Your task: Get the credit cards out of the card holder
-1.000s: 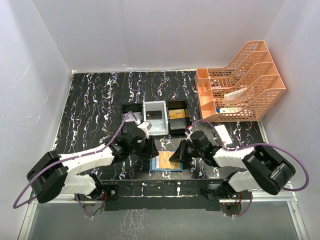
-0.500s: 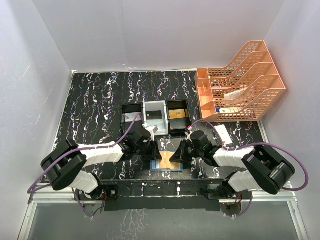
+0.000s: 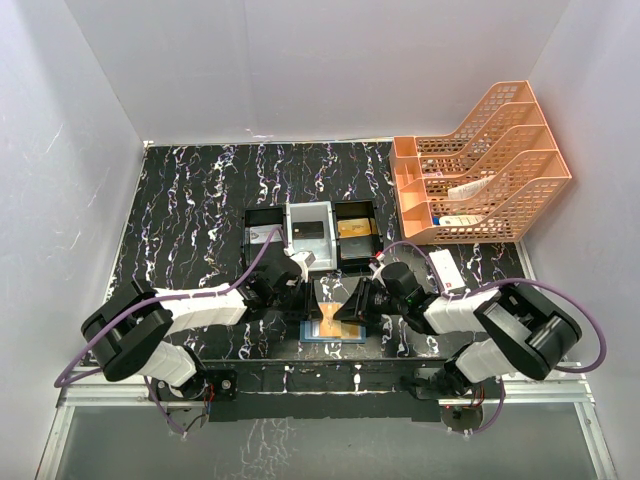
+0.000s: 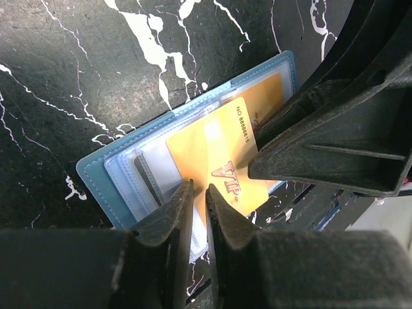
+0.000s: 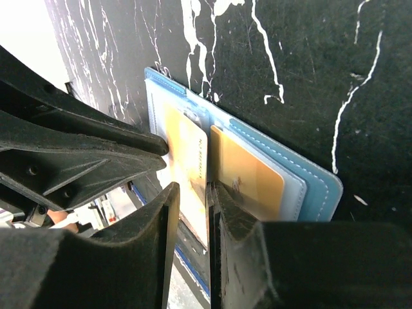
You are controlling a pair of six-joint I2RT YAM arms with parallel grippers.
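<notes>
The blue card holder lies open near the table's front edge, also in the left wrist view and the right wrist view. A gold credit card marked VIP is tilted up out of its pocket. My left gripper is shut on that card's lower edge. My right gripper stands slightly open around the same card, with a gap on one side. A second gold card stays in a pocket.
A three-compartment tray holding cards sits just behind the grippers. An orange file rack stands at the back right. A white box lies beside the right arm. The two grippers nearly touch over the holder.
My left gripper moved right onto the holder and closed on the raised gold card. My right gripper's jaws, shut before, have opened a little.
</notes>
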